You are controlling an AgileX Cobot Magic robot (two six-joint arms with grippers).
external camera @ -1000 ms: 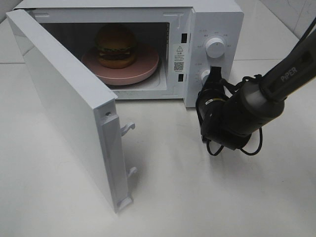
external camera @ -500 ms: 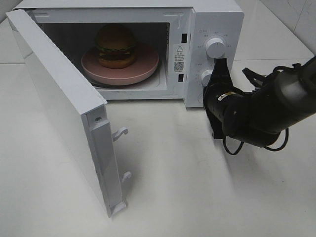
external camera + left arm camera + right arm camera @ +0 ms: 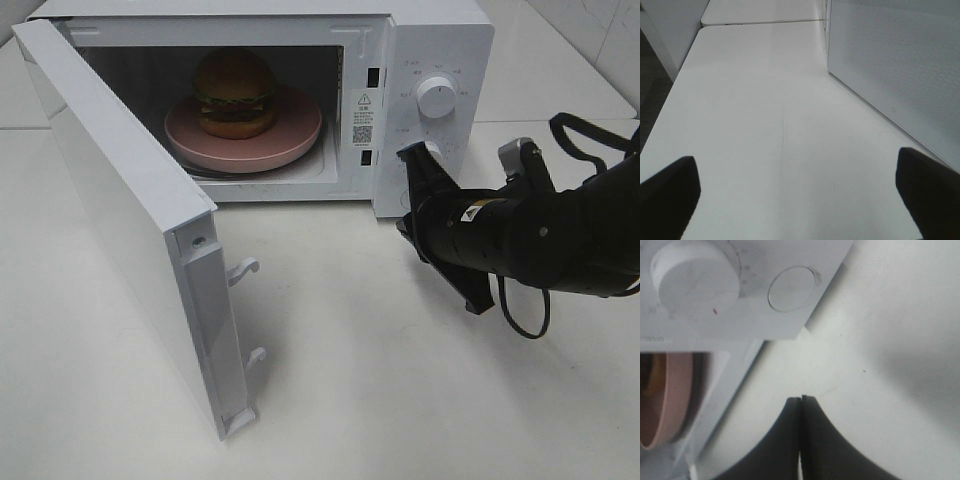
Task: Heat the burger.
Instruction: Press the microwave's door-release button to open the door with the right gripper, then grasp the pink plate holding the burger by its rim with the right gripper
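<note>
Microwave sticker: warning triangle, QR code, print too small for you to read. Burger sat on pink plate inside, upper centre of high view, door open. Right wrist view showed you right jaws pressed shut. Left jaws, seen only in left wrist view, stood wide over counter.

My black right tool sits closed beside the white microwave oven; left tool spread wide.

The burger has a golden-brown bun, green lettuce and a dark patty. The plate is pink. The microwave and the tabletop are white; the door shows a fine dotted mesh. The right pincer is black.
</note>
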